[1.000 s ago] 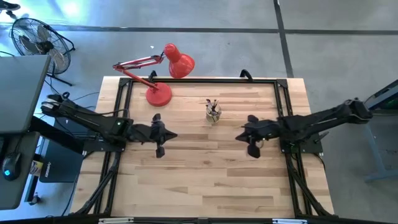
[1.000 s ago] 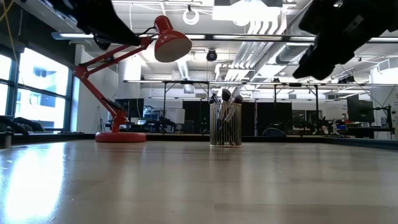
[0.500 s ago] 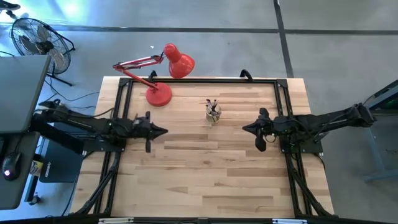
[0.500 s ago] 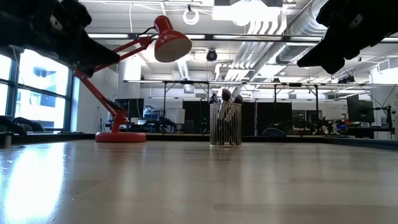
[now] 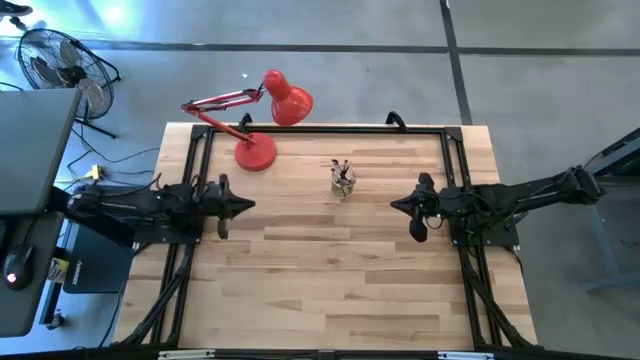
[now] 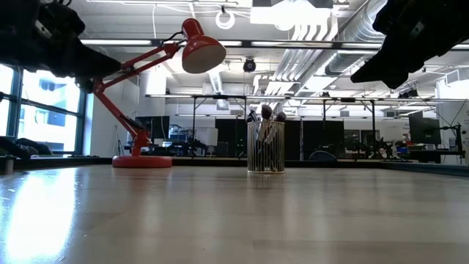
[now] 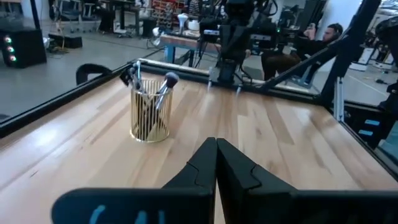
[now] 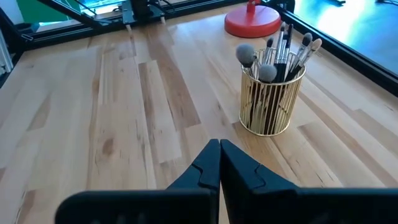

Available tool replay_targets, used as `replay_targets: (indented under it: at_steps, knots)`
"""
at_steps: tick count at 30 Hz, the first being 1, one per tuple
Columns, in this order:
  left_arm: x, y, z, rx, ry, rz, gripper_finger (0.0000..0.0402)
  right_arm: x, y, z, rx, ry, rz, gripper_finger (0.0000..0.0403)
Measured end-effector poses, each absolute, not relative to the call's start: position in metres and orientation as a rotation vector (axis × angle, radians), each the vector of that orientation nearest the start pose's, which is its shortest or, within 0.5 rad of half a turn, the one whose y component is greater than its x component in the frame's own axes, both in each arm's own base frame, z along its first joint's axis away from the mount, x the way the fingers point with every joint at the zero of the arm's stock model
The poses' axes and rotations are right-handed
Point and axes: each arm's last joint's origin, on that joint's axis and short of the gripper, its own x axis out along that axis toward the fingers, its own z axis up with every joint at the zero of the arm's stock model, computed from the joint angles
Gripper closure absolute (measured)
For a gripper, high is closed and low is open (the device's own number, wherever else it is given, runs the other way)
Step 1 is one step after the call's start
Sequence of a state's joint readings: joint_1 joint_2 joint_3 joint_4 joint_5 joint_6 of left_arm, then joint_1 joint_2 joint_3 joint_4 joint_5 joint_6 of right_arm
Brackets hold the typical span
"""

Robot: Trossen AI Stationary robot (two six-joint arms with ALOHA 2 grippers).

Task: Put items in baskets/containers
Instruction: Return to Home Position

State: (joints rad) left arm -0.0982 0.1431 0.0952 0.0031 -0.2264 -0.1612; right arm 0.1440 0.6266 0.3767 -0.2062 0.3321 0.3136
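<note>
Left end effector [image 5: 245,206] retracted farther toward its base; right end effector [image 5: 395,206] drawn slightly back and up, now still. Both clenched, empty, level above the wood table [image 5: 330,275]. Gold wire cup [image 5: 343,186] holding the makeup brushes [image 5: 343,168] stands between them; red desk lamp [image 5: 272,108] beyond it.

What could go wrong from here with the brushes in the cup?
1. The brushes lean past the rim of the wire cup. It looks top-heavy, so a table jolt might tip it.
2. The left hand, shut, sits near the base of the red lamp; a wide swing could clip it.
The right hand is shut, apart from the cup.
</note>
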Motion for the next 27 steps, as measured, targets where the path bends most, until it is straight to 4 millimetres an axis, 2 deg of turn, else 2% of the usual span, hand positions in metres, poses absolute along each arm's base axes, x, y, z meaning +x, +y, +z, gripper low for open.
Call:
replay_targets:
  at_steps: [5,9,22,27]
  knots:
    - [0.092,-0.003,0.184,-0.107,-0.034,0.123,0.0401,0.144,0.011,0.214,0.199,0.410,-0.256,0.0403]
    - [0.097,-0.005,0.171,-0.076,-0.032,0.054,0.0401,0.144,0.011,0.214,0.207,0.410,-0.252,0.0402]
    - [0.099,-0.001,0.168,-0.054,-0.009,0.046,0.0401,0.144,0.012,0.214,0.221,0.409,-0.248,0.0403]
    - [0.099,-0.001,0.168,-0.056,-0.005,0.046,0.0401,0.144,0.012,0.214,0.141,0.417,-0.230,0.0403]
